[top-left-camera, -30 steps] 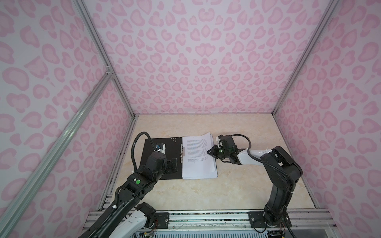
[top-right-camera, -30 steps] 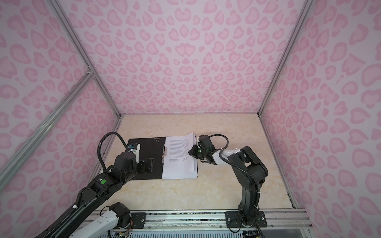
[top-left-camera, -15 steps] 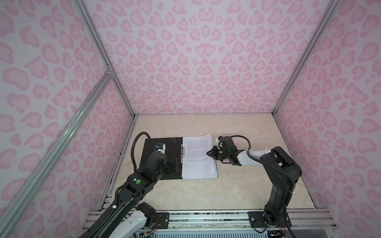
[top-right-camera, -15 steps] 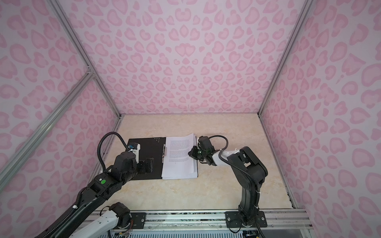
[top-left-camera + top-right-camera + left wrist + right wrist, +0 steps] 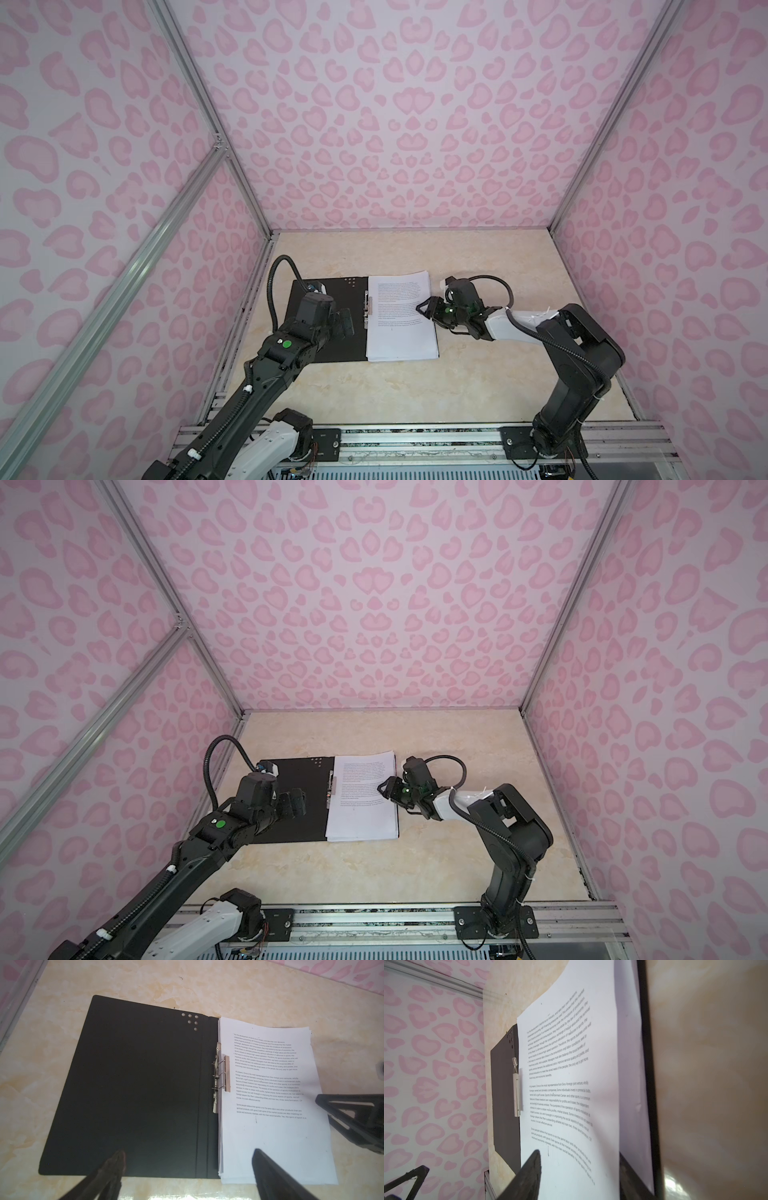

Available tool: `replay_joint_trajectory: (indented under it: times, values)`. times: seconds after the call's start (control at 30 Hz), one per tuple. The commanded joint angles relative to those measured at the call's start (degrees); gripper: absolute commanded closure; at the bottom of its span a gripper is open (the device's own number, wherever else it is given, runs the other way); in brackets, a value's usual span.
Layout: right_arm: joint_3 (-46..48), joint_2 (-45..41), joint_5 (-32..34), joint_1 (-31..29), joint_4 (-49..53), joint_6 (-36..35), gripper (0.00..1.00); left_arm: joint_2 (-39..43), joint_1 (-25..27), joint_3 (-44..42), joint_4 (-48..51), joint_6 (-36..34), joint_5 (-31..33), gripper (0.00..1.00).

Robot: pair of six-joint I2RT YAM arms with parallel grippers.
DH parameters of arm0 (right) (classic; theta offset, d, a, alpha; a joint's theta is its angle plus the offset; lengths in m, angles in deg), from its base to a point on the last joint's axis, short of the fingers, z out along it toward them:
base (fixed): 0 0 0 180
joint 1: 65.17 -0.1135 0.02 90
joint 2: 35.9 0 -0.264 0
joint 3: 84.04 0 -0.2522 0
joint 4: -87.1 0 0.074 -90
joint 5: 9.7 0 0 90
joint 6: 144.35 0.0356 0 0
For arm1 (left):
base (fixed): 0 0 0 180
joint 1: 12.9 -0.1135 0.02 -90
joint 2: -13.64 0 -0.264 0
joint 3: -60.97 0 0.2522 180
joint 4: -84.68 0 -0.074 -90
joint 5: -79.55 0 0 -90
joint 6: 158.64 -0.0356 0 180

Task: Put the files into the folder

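The folder [image 5: 332,353] [image 5: 291,766] lies open on the table, black inside up, with a metal clip [image 5: 218,1076] at its spine. The files [image 5: 401,332] [image 5: 361,812], white printed sheets, sit stacked on its right half. My left gripper [image 5: 345,324] [image 5: 188,1152] hovers open over the left half, holding nothing. My right gripper [image 5: 424,309] [image 5: 579,1155] is at the stack's right edge with its jaws apart. In the right wrist view the top sheet [image 5: 571,1084] runs between the two fingers, one above it and one beneath its edge.
Pink patterned walls close in the beige table [image 5: 478,266] at the left, back and right. A metal rail [image 5: 415,440] with both arm bases runs along the front. The right gripper's fingers [image 5: 353,1118] show at the edge of the left wrist view.
My right gripper has gone from shut to open at the stack's right edge, and the raised sheet edge has settled lower. The left arm has moved slightly.
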Motion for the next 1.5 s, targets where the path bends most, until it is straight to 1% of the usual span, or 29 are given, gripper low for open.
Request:
replay_joint_trajectory:
  times: [0.0, 0.1, 0.2, 0.3, 0.37, 0.43, 0.47, 0.53, 0.6, 0.73, 0.8, 0.93, 1.07, 1.17, 1.3, 1.47]
  values:
    - [0.7, -2.1, 3.2, 0.1, 3.2, -1.1, 0.38, -3.2, -3.7, 2.7, -1.4, 3.1, -2.8, 0.03]
    - [0.3, -3.7, 5.0, 1.2, 7.5, -3.9, 0.29, -6.6, -11.6, 4.5, -1.8, 3.6, -7.6, 0.03]
    - [0.4, -4.5, 5.0, 2.9, 8.6, -6.3, 0.23, -10.7, -21.3, 5.0, -3.6, 3.6, -12.8, 0.03]
    - [-1.2, -4.1, 4.4, 4.0, 10.4, -9.5, 0.16, -16.5, -29.1, 5.9, -5.5, 2.5, -17.4, 0.03]
    - [-2.5, -2.9, 3.7, 4.5, 11.0, -11.2, 0.14, -20.8, -33.6, 7.0, -6.7, 1.7, -18.4, 0.03]
    - [-2.8, -1.4, 2.6, 5.0, 9.5, -11.6, 0.13, -24.6, -37.7, 7.2, -9.3, 1.4, -20.3, 0.02]
    - [-3.1, -0.7, 1.9, 5.3, 8.7, -11.7, 0.12, -26.0, -39.4, 7.3, -10.6, 1.3, -21.8, 0.00]
    - [-3.7, 1.0, 0.6, 5.4, 7.2, -11.9, 0.08, -29.7, -42.0, 7.9, -13.2, 1.1, -22.2, 0.00]
    - [-4.1, 2.0, 0.0, 5.4, 6.2, -11.9, 0.07, -33.3, -43.4, 9.2, -14.5, 1.4, -22.6, 0.01]
    - [-3.2, 2.9, -2.3, 5.7, 3.5, -11.4, 0.07, -38.8, -43.5, 12.7, -16.1, -0.7, -22.7, 0.01]
    - [-2.6, 3.1, -3.4, 5.9, 2.2, -10.9, 0.07, -41.6, -43.5, 14.6, -16.2, -2.2, -23.7, 0.00]
    - [-2.2, 3.4, -4.5, 6.2, 1.0, -10.5, 0.07, -45.9, -43.5, 17.3, -16.8, -2.1, -23.0, 0.01]
    - [-1.7, 3.5, -6.0, 7.6, 0.1, -10.0, 0.07, -49.9, -43.5, 21.2, -14.4, -2.9, -24.0, 0.01]
    - [-1.6, 3.6, -7.0, 8.5, -0.4, -9.7, 0.07, -52.0, -43.5, 21.9, -14.1, -2.7, -26.1, 0.02]
    - [-1.2, 4.1, -8.2, 10.0, -2.0, -8.8, 0.07, -54.5, -43.4, 21.7, -13.5, -1.2, -31.1, 0.02]
    - [-1.4, 5.7, -9.4, 11.0, -4.1, -7.5, 0.08, -54.4, -41.5, 19.6, -12.8, -0.9, -31.3, 0.02]
